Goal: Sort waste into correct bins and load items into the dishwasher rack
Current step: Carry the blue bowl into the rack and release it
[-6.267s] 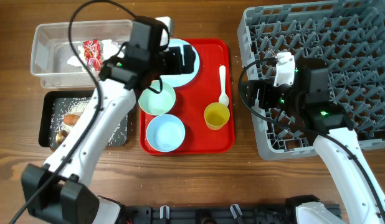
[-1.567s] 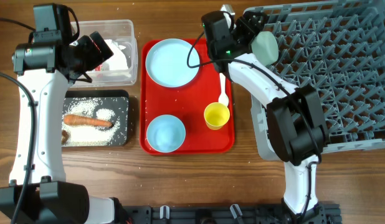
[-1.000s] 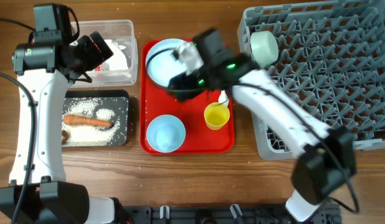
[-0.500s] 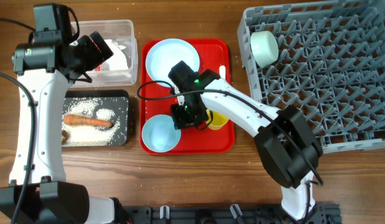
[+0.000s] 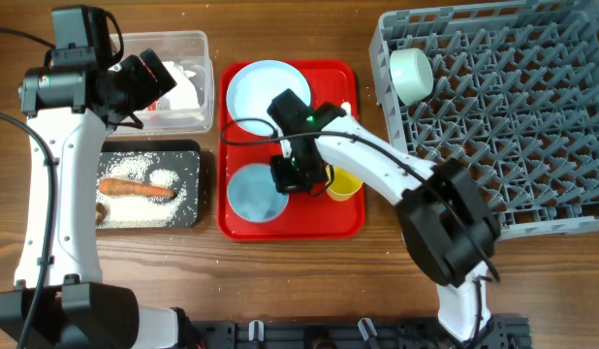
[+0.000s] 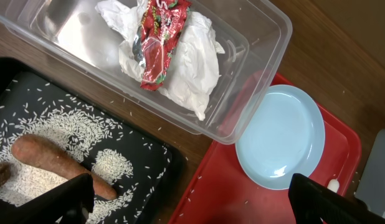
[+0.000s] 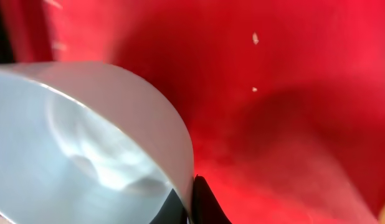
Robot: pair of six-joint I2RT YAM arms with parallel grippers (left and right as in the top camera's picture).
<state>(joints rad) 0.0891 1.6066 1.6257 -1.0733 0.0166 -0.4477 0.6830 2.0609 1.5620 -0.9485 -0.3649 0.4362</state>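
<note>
My right gripper is shut on the right rim of the light blue bowl on the red tray. In the right wrist view the bowl's rim is pinched between the black fingertips of the gripper. The yellow cup peeks out beside the arm. The light blue plate lies at the tray's back. A pale green bowl stands in the grey rack. My left gripper hangs open over the bins, holding nothing.
The clear tub holds a white napkin and a red wrapper. The black tray holds a carrot stick, a brown lump and rice. My right arm crosses the tray from the rack side.
My right arm swung from over the grey rack down to the light blue bowl and shut on its rim; the bowl shifted slightly towards the plate. The left arm has moved from over the red tray to over the bins.
</note>
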